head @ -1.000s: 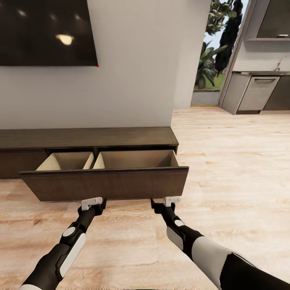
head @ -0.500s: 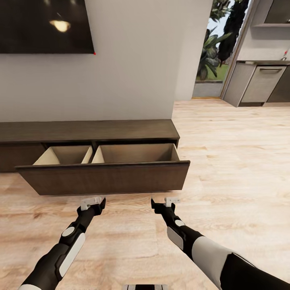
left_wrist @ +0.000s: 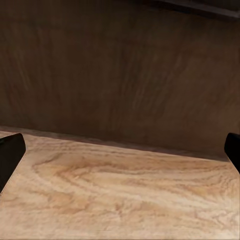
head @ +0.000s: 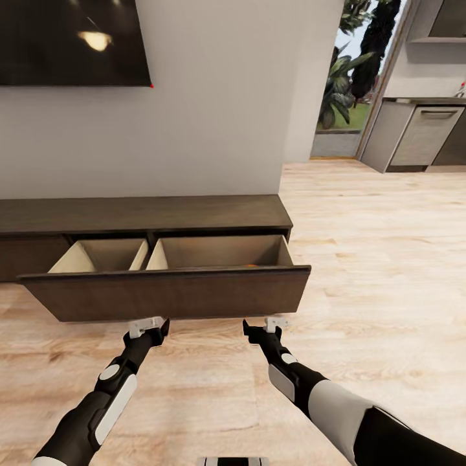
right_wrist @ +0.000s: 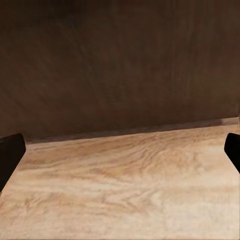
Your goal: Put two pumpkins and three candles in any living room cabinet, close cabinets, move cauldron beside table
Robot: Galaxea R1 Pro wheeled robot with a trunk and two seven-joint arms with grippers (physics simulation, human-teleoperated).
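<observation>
Before the open cabinet drawer | left gripper wide, low | right gripper wide, low

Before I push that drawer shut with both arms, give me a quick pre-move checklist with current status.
1. Drawer front pulled out from the cabinet: ok, open and ready to push.
2. Left gripper free: ok, open, holding nothing, facing the dark front panel.
3. Right gripper free: ok, open, holding nothing, facing the same panel.
4. Both grippers level, just short of the front's lower edge: ok; whether they touch it, cannot tell.
5. Contents inside: cannot tell; a small orange sliver shows behind the front's top edge, the rest is hidden.
6. Floor between grippers and drawer free of obstacles: ok.
</observation>
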